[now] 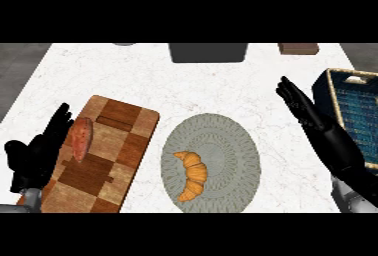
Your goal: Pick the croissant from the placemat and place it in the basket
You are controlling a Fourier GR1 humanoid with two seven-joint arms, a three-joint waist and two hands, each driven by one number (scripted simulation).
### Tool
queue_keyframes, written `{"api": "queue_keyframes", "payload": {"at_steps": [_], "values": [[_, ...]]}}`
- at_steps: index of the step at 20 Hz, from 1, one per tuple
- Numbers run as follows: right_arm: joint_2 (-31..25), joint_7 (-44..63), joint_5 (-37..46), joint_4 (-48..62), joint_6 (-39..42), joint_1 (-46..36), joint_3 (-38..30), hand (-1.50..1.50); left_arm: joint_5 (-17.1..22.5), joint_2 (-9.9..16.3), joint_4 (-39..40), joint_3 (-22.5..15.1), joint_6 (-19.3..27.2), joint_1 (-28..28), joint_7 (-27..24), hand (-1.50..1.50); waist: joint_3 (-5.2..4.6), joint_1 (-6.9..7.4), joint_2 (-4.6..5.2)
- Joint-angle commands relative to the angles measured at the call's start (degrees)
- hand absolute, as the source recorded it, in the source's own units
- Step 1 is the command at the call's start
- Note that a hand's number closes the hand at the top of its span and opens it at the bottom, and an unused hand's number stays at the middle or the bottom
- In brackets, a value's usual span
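The croissant (193,175) lies untouched on the round grey placemat (236,150), toward the mat's lower left, its curve bowing away from the checkered wooden cutting board (111,165) just beside the mat. The basket (336,100), dark blue with a woven tan rim, sits at the right edge of the white marble tabletop (207,85), well apart from the mat. The right hand (314,120) hangs over the tabletop between placemat and basket, fingers straight and together, holding nothing. The left hand (40,150) shows at the left edge, open, fingers up, over the board's margin, where a reddish piece of food (81,139) rests. I judge the task to be at its very start: the reach toward the croissant is the step in hand, with no grasp made. The next move calls for bringing the right hand leftward and down over the pastry, then curling fingers and thumb across its narrow middle before lifting it toward the basket
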Motion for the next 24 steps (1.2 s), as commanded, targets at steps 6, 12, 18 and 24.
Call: {"api": "queue_keyframes", "payload": {"at_steps": [6, 12, 18, 24], "values": [[13.3, 6.8, 1.3, 13.2, -3.8, -6.1, 7.1, 1.5, -2.4, 0.7, -4.7, -3.4, -7.6, -9.7, -7.9, 0.0, -2.0, 0.83, 2.37], [25.6, -2.7, 21.3, 15.0, -18.3, -2.2, 31.3, -1.5, -0.4, -0.9, -2.4, -4.3, -10.3, -9.5, -6.9, 0.0, -2.01, 0.41, 1.88], [26.0, 18.0, 39.0, 15.1, -34.9, -5.8, 35.6, -1.5, -1.8, -2.3, -0.3, -4.7, -9.5, -8.3, -9.3, 0.0, -2.28, -1.46, 1.06], [19.7, 40.7, 55.1, 9.9, -25.4, -15.4, 29.3, -1.5, -2.1, -1.4, -1.1, -3.9, -9.3, -6.9, -8.8, 0.0, -2.38, -2.89, 0.37]]}}
